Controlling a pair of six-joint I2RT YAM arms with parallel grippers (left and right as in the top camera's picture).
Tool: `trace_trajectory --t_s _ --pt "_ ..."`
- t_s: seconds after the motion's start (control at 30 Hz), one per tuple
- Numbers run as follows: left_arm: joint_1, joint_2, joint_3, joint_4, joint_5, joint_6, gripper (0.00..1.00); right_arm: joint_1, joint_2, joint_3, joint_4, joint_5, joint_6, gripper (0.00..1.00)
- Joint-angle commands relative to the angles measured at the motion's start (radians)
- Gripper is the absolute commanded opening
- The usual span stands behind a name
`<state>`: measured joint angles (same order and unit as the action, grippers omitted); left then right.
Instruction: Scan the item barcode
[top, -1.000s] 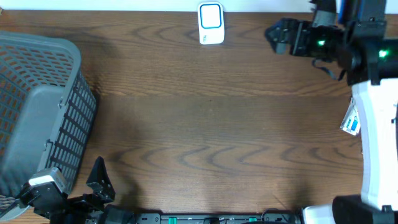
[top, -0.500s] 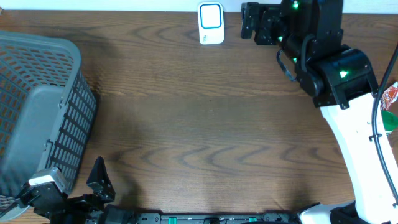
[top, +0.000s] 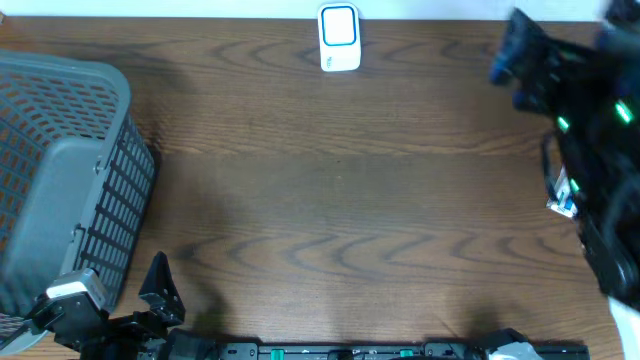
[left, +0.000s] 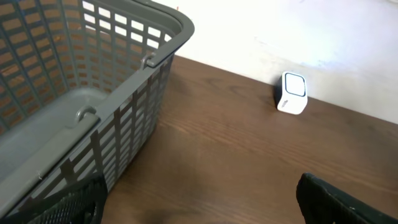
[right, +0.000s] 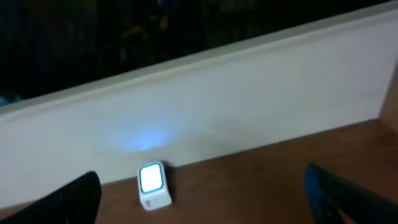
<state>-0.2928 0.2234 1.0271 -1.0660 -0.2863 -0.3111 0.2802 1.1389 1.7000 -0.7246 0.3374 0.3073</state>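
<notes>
The white scanner (top: 340, 38) with its lit blue-rimmed screen stands at the table's far edge; it also shows in the left wrist view as scanner (left: 292, 93) and in the right wrist view as scanner (right: 152, 185). A small white and blue item (top: 562, 192) lies at the right side, partly covered by my blurred right arm. My right gripper (top: 508, 58) hovers open and empty at the back right, to the right of the scanner. Its fingers (right: 348, 194) stand wide apart. My left gripper (top: 150, 305) rests open and empty at the front left, beside the basket.
A large grey plastic basket (top: 60, 170) fills the left side of the table, its slatted wall (left: 124, 118) close to my left gripper. A white wall (right: 249, 106) runs behind the scanner. Bare wood (top: 340, 210) spans the middle.
My right arm swung left toward the scanner half a second ago and has now swept back to the right, blurred by motion. The left arm has not moved.
</notes>
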Motion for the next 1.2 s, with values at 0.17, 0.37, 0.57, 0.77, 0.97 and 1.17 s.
trace_trajectory --t_s 0.17,0.37,0.57,0.77,0.97,1.17 --pt "0.0 0.0 0.003 0.004 0.005 -0.001 0.97 -0.085 -0.306 -0.409 0.22 -0.028 0.014 0.99" --pt "0.0 0.0 0.003 0.004 0.005 -0.001 0.97 -0.118 -0.523 -0.687 0.351 -0.029 0.015 0.99" --pt "0.0 0.0 0.003 0.004 0.005 -0.001 0.97 -0.143 -0.706 -0.931 0.51 -0.029 0.06 0.99" --pt "0.0 0.0 0.003 0.004 0.005 -0.001 0.98 -0.182 -0.855 -1.149 0.691 -0.029 0.063 0.99" --pt "0.0 0.0 0.003 0.004 0.005 -0.001 0.97 -0.221 -0.996 -1.331 0.827 -0.028 0.063 0.99" --pt "0.0 0.0 0.003 0.004 0.005 -0.001 0.98 -0.267 -1.135 -1.489 0.933 -0.028 0.101 0.99"
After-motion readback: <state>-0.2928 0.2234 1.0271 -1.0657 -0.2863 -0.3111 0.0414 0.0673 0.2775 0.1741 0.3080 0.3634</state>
